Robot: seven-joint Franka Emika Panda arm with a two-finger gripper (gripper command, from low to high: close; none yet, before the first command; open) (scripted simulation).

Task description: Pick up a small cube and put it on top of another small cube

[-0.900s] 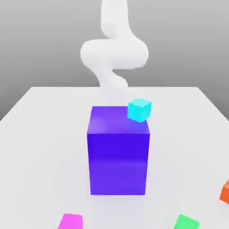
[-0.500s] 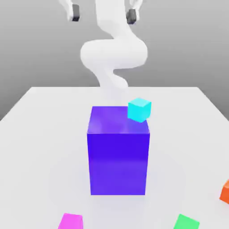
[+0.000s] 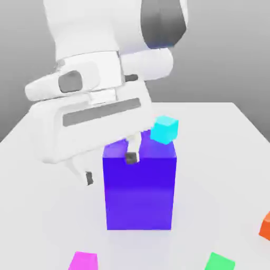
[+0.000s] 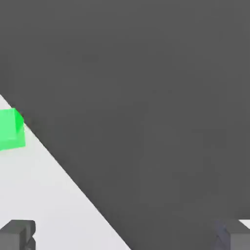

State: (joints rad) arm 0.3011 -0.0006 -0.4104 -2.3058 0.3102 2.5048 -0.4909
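1. A white robot arm (image 3: 100, 68) fills the upper part of the view, its tool (image 3: 109, 167) spread wide above a tall blue-violet block (image 3: 140, 190).
2. A cyan cube (image 3: 164, 129) sits at the block's far top edge.
3. On the white table (image 3: 221, 158), near the front: a magenta cube (image 3: 84, 261), a green cube (image 3: 219, 262) (both partly cropped), and an orange cube (image 3: 266, 225).

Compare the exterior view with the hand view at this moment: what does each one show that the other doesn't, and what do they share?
Exterior view: the big blue-violet block, the cyan cube at its top edge, the magenta cube, the orange cube, and the arm's body. Hand view: a dark backdrop beyond the table's edge. Both: the green cube, the white table, and the open gripper, its fingers spread wide and holding nothing.
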